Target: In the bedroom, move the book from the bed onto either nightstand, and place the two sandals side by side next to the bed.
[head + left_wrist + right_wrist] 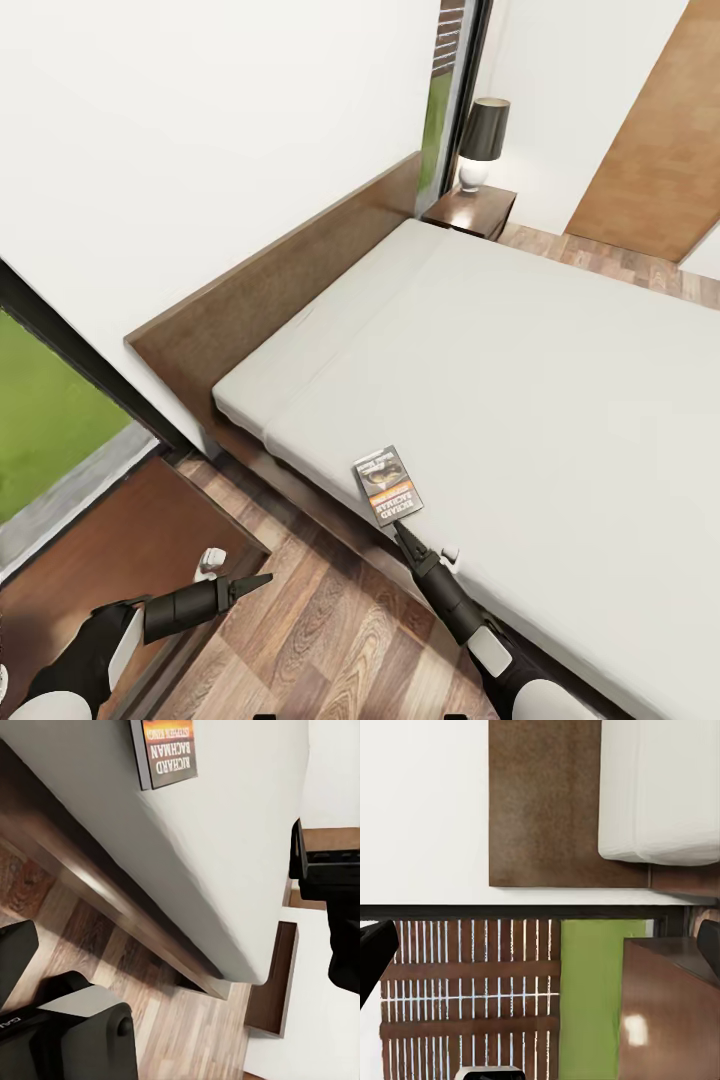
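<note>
Jaw state on my right gripper (pixel 400 528) I cannot tell: its dark tip is in the air short of the book, only lining up in the head view with the book's near edge. My left gripper (pixel 258 581) is open over the wood floor (pixel 310 640), grasping nothing. The book (pixel 388 485) lies flat near the mattress edge, toward the headboard (pixel 270 290). Its cover (pixel 166 751) is cut off in the left wrist view; "RICHARD BACHMAN" reads clearly there, with smaller lettering I cannot make out. A near nightstand (pixel 120 560) sits partly out of frame; the far nightstand (pixel 478 210) carries a black-shaded lamp (pixel 483 140).
</note>
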